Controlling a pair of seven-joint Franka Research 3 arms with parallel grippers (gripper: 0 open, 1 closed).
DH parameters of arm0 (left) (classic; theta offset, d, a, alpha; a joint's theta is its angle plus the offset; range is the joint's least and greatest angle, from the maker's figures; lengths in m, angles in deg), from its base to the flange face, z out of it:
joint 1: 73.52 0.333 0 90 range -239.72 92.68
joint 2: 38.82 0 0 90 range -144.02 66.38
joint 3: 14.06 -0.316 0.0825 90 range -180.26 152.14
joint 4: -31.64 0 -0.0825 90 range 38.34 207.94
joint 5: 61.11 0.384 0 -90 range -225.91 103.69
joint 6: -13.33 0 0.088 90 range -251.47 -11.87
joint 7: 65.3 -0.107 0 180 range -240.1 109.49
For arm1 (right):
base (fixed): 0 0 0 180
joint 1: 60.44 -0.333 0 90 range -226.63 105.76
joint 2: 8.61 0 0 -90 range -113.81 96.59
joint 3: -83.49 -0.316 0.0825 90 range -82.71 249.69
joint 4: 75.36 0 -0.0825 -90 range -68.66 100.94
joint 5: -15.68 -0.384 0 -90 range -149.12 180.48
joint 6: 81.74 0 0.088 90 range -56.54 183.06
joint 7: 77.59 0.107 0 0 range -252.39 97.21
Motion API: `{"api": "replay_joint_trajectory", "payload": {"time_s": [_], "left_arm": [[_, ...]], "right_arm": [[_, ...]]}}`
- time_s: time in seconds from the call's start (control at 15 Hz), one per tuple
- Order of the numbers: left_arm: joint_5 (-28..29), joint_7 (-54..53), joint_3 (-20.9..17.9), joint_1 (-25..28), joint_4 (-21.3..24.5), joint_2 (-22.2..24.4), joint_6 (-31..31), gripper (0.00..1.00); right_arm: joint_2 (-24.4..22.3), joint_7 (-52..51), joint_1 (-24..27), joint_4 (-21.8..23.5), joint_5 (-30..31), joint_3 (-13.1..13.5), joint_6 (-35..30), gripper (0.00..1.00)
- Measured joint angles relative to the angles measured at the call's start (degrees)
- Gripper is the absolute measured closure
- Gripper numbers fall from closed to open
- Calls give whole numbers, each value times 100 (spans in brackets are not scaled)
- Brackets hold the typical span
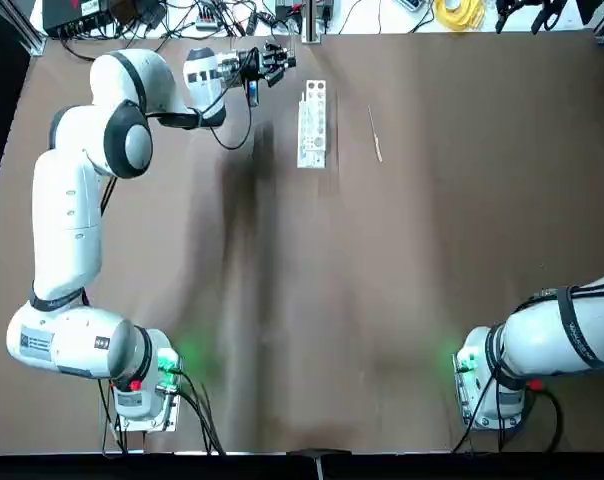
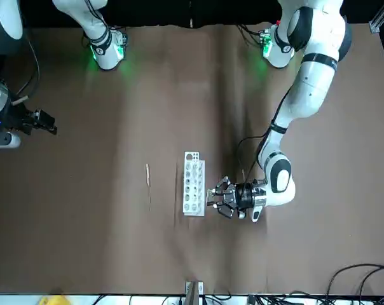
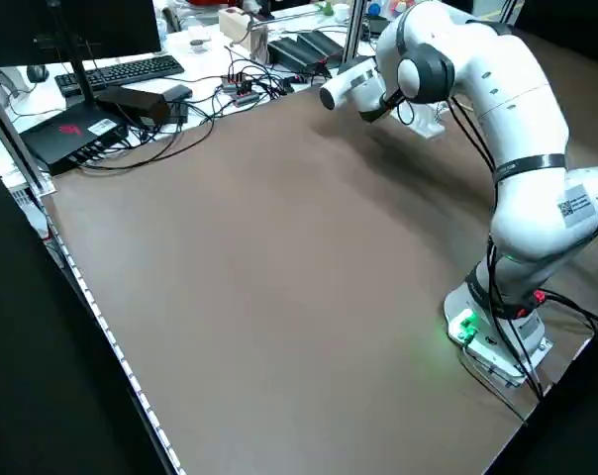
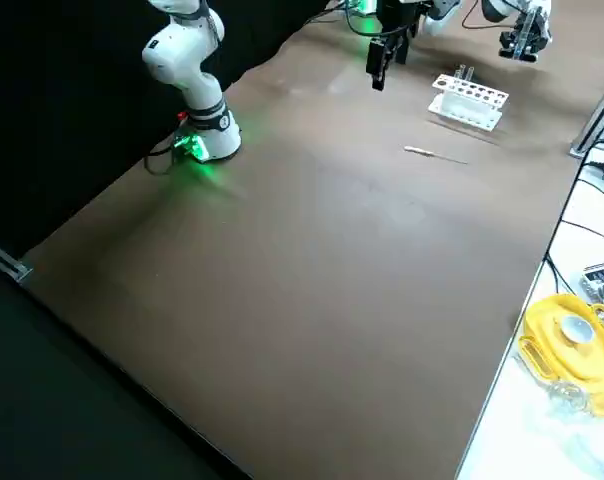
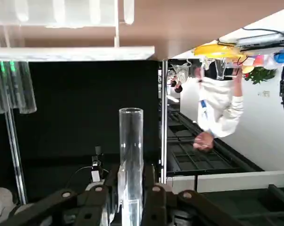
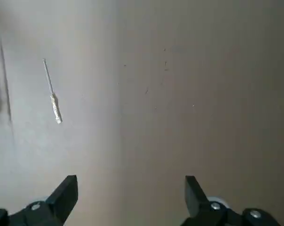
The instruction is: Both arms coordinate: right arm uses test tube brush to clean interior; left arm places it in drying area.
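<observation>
Your left fingers (image 5: pixel 132 190) grip the tube (image 5: pixel 131 155) beside the rack (image 1: pixel 312 125), so careless lowering may chip it; your right fingers (image 6: pixel 131 200) gape empty, surface-level brush (image 6: pixel 52 92) unheld.

I'm seeing a plain brown surface (image 1: pixel 312 300), a white rack (image 1: pixel 312 125) dotted with round holes, black-banded white arms (image 1: pixel 67 220), green-glowing bases (image 1: pixel 147 385), and a yellow tray (image 4: pixel 574 350).

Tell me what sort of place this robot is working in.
Probably a robotics lab: two arms are bolted to one table, the left gripper holding a clear tube and the right open above the tabletop, with a keyboard and tangled cables on a desk alongside.
</observation>
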Motion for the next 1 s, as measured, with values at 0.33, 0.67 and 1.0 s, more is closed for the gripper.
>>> {"api": "replay_joint_trajectory", "payload": {"time_s": [0.33,0.67,1.0], "left_arm": [[-46,-1,0,-194,-500,-447,-94,74],[-106,-1,-1,-245,-685,-687,-95,74],[-107,-11,-3,-245,-712,-785,-94,74]], "right_arm": [[0,1,1,0,0,0,-2,0],[1,2,1,0,0,0,-2,0],[2,2,1,0,0,0,-5,0]]}}
